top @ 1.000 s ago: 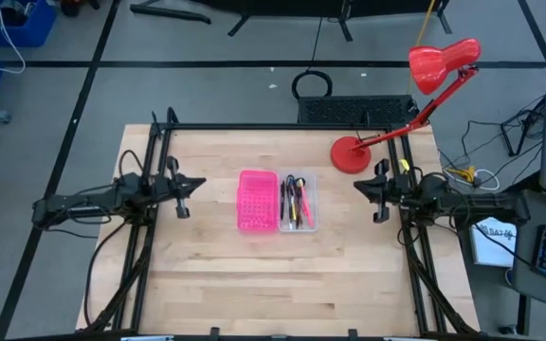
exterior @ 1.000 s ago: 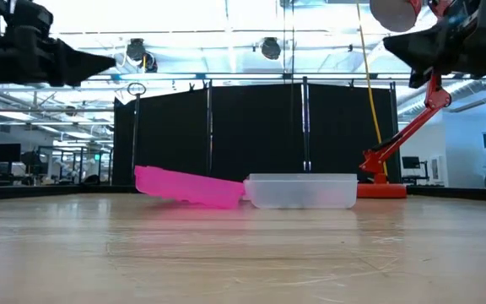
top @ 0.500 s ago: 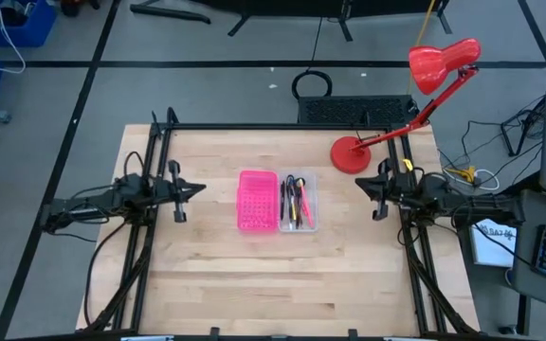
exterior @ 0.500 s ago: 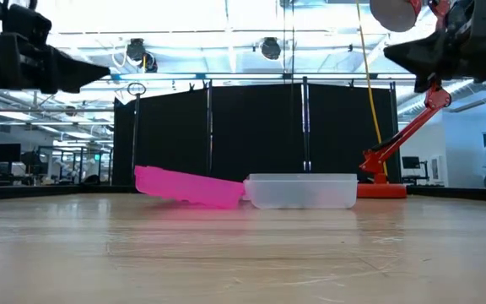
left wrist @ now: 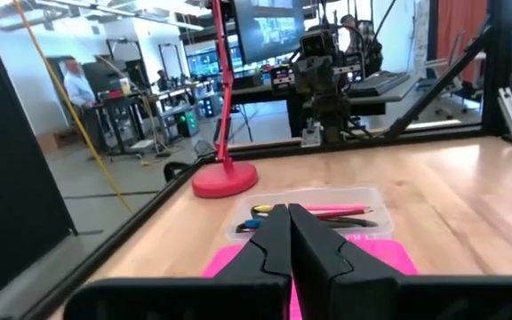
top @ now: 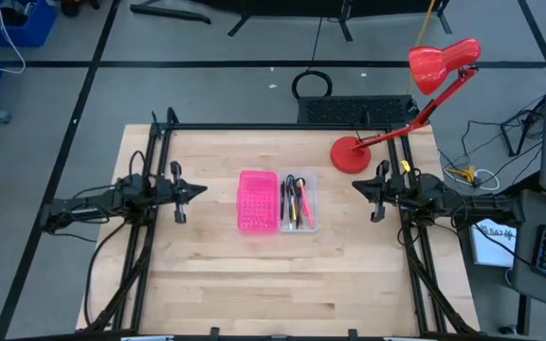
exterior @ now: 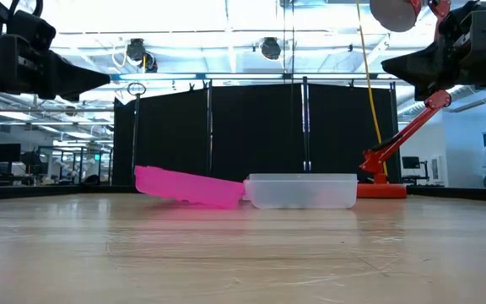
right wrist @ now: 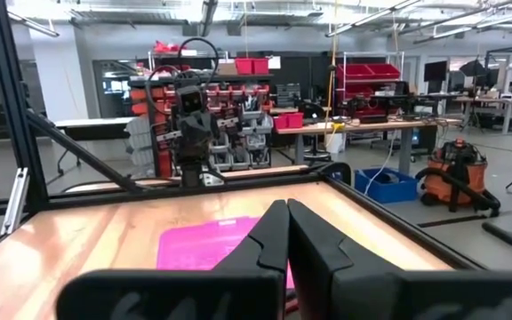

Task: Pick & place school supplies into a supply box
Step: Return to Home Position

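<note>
Now the left pincer (top: 201,189) and right pincer (top: 356,186), both clenched empty, are staying near the left and right edges of the counter (top: 254,284). The school supplies (top: 295,202) lie in the supply box (top: 315,204) mid-counter, so the job looks done.

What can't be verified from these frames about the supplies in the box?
Low view: the supply box has a frosted wall; its contents are hidden.
High view: the school supplies are too small to count exactly.
Right wrist view: the shut right gripper blocks the box; only the pink panel shows.
</note>
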Available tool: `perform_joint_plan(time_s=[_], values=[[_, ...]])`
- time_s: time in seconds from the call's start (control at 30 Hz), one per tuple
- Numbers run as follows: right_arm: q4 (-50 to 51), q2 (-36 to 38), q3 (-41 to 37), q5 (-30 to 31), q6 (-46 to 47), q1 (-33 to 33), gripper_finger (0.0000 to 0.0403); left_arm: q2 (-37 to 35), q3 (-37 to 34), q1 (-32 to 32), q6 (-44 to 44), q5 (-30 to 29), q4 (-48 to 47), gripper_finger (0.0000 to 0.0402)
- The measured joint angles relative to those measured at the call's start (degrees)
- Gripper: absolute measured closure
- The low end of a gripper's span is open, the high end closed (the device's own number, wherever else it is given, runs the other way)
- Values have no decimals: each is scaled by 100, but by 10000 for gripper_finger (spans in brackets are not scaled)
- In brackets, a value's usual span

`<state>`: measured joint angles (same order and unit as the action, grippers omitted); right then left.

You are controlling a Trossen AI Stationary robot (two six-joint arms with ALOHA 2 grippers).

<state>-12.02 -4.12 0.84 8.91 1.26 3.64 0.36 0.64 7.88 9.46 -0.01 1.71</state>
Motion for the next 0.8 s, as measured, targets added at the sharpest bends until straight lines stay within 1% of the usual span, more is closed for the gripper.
perform_joint_plan(time_s=[0.17, 0.33, 0.8], values=[[-79, 0, -4, 4, -8, 0, 403, 0, 7, 0, -404, 2, -76, 396], [-47, 0, -4, 2, 239, 0, 403, 0, 7, 0, -364, 0, -78, 395], [-38, 0, -4, 4, 256, 0, 403, 0, 4, 0, -381, -2, -47, 394]])
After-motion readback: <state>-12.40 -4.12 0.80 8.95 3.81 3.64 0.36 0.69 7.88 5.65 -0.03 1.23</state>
